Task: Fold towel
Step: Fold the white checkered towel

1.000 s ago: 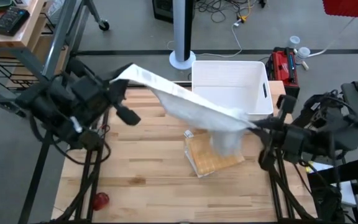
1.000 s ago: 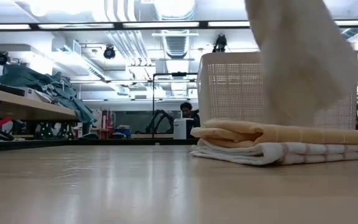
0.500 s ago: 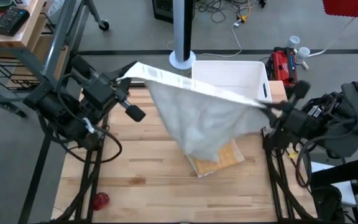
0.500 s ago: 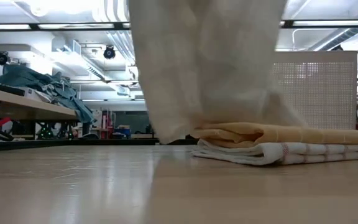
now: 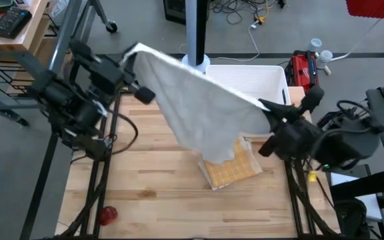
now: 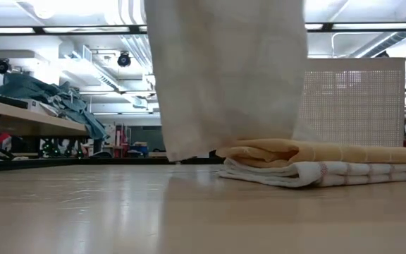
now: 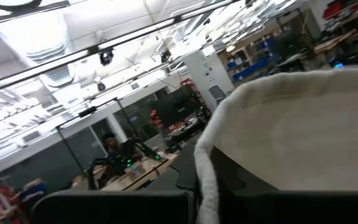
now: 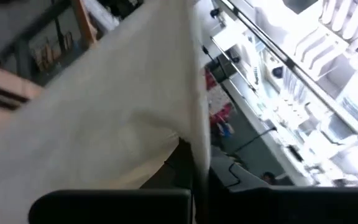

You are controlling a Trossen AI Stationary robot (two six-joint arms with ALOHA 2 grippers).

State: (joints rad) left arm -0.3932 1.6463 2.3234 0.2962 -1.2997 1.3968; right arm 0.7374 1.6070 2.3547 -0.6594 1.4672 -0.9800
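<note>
White towel (image 5: 202,110) hangs stretched in the air above the tabletop (image 5: 159,180), left gripper (image 5: 127,59) pinching one top corner, right gripper (image 5: 267,107) pinching the other. Its lower edge hangs free near a stack of folded towels (image 5: 231,168), yellow on top. White perforated basket (image 5: 272,77) behind, partly screened; contents not visible. No legible writing.

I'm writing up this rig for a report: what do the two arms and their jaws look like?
Both arms are dark, nearly black, built from chunky jointed segments. The left arm has black cables looping beside it and a small pale patch on its casing. The right arm is equally dark, with black cables arching over its rear and a small yellow fitting below it. The left gripper and right gripper end in dark jaws.
</note>
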